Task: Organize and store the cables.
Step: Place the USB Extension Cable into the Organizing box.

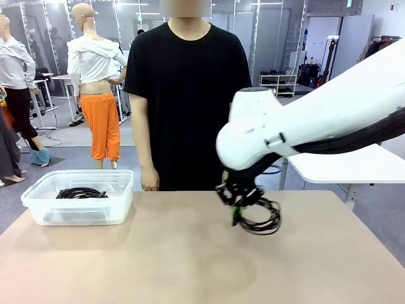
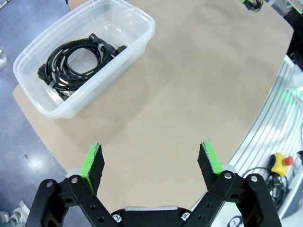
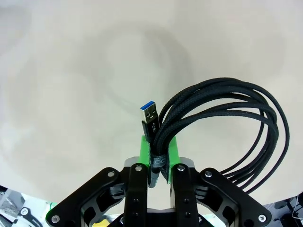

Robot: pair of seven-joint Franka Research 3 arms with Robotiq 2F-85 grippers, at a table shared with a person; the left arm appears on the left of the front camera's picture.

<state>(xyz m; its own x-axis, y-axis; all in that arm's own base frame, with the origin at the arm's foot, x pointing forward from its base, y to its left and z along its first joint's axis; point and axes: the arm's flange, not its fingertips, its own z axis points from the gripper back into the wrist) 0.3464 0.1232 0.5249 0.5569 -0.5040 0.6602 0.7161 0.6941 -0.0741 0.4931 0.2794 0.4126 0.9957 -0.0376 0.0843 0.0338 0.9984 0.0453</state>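
R gripper [image 3: 158,158], black w/ green pads, is clamped on the bound neck of a coiled black braided cable [image 3: 222,127] w/ a blue-tongued USB plug [image 3: 150,113] sticking up past the pads. In front view the coil [image 1: 259,215] hangs well above the beige tabletop [image 1: 190,266], mid-right. Key relation: the clear plastic storage bin [image 1: 79,196], already holding another black cable coil [image 1: 81,193], lies at about 9 o'clock from that coil, well apart across the table, long axis roughly left-right. L gripper [image 2: 151,163] is spread wide, empty, bin [image 2: 137,35] toward its 11 o'clock. Likely R arm must carry leftward.
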